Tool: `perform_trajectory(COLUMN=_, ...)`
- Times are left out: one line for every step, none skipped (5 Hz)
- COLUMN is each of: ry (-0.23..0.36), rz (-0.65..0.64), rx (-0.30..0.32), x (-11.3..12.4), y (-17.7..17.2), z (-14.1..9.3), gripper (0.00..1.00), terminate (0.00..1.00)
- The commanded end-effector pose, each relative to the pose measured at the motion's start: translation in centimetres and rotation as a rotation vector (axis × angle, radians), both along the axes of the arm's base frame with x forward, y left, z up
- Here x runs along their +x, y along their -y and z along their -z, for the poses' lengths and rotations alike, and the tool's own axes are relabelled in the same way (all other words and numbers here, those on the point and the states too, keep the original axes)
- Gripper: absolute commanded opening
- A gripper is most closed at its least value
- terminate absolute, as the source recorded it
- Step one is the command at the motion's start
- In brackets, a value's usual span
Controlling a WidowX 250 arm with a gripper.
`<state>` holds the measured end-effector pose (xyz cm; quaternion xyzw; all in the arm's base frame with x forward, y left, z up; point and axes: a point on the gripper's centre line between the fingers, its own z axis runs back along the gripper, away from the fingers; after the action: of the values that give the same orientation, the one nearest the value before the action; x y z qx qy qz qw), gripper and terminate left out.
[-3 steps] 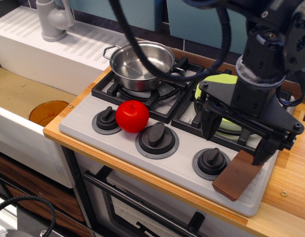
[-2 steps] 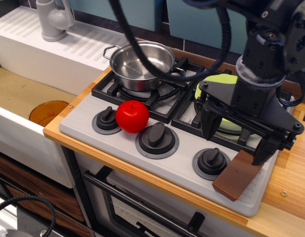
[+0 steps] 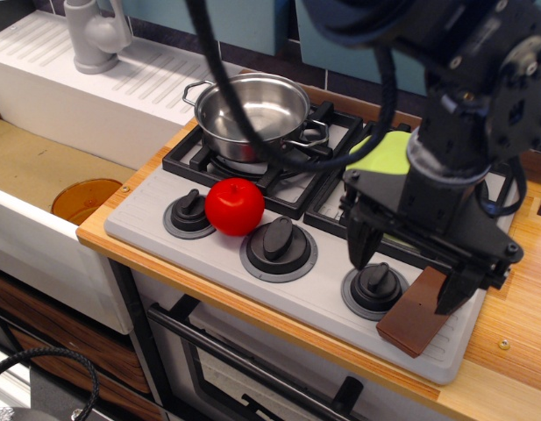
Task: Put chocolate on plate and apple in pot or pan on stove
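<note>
Jaws spread above the chocolate (image 3: 421, 311); apple (image 3: 235, 207) sits between stove (image 3: 288, 281) knobs

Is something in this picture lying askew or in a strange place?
Yes. The flat brown chocolate block lies askew at the grey toy stove's front right corner. The glossy red apple sits between two knobs. The gripper hovers above the block, jaws open.

The gripper (image 3: 403, 267) points downward, jaws spread wide.

Red apple (image 3: 235, 207) among stove (image 3: 279, 289) knobs; brown chocolate (image 3: 421, 313) at its right corner.
</note>
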<state>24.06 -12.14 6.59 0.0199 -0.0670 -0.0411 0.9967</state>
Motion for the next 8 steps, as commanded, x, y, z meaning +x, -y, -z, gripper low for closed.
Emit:
perform_trajectory(ry=0.056, rz=0.0, rx=-0.033, x=-0.4, y=0.2, z=1.3, gripper=1.0, terminate=0.0)
perform_trajectory(ry=0.065, rz=-0.005, rx=-0.041, x=-0.7, y=0.2, z=2.1, gripper=1.0, terminate=0.0)
perform_trajectory(ry=0.072, rz=-0.006, rx=-0.042, x=-1.0, y=0.3, z=2.7, gripper=1.0, terminate=0.0)
perform_trajectory(ry=0.08, rz=-0.013, rx=-0.05, x=-1.3, y=0.8, z=3.6, gripper=1.0, terminate=0.0)
perform_trajectory(ry=0.093, rz=-0.023, rx=-0.057, x=-1.4, y=1.4, z=4.5, gripper=1.0, terminate=0.0)
perform_trajectory(ry=0.101, rz=-0.025, rx=-0.06, x=-1.4, y=1.8, z=4.9, gripper=1.0, terminate=0.0)
perform_trajectory(ry=0.105, rz=-0.023, rx=-0.064, x=-1.3, y=2.2, z=5.1, gripper=1.0, terminate=0.0)
perform_trajectory(ry=0.099, rz=-0.03, rx=-0.056, x=-1.3, y=2.4, z=5.0, gripper=0.0, terminate=0.0)
